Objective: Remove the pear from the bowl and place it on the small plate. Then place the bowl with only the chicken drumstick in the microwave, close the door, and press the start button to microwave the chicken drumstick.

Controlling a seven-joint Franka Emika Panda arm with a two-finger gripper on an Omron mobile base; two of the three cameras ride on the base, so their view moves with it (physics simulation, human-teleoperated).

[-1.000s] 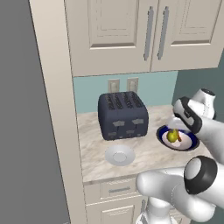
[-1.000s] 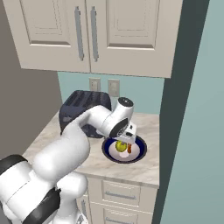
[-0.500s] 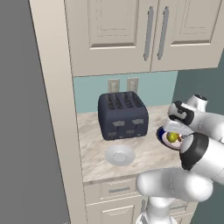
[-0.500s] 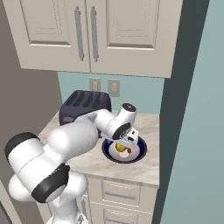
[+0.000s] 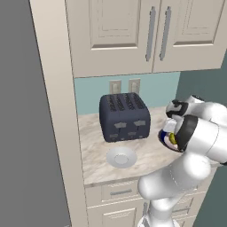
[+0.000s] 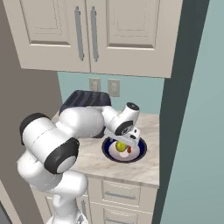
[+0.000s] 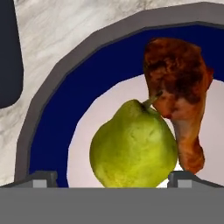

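One gripper hung directly over the bowl, its jaws spread wide and gripping nothing, one dark fingertip on either side of the pear; in the right base view the gripper sat low above the bowl, which stood on the marble counter near the counter's front edge. Inside the bowl lay one pear and one chicken drumstick; the pear rested on the white floor of the bowl with its stem pointing toward the drumstick, and the two touched. In the left base view the bowl was mostly hidden behind the arm; one small plate lay bare on the counter, well apart from the bowl, toward the counter's other end and in front of the toaster. Beyond the bowl stood that one dark four-slot toaster; farther still, two wall outlets sat on the teal backsplash, and above them two cabinet doors, each with one vertical handle.
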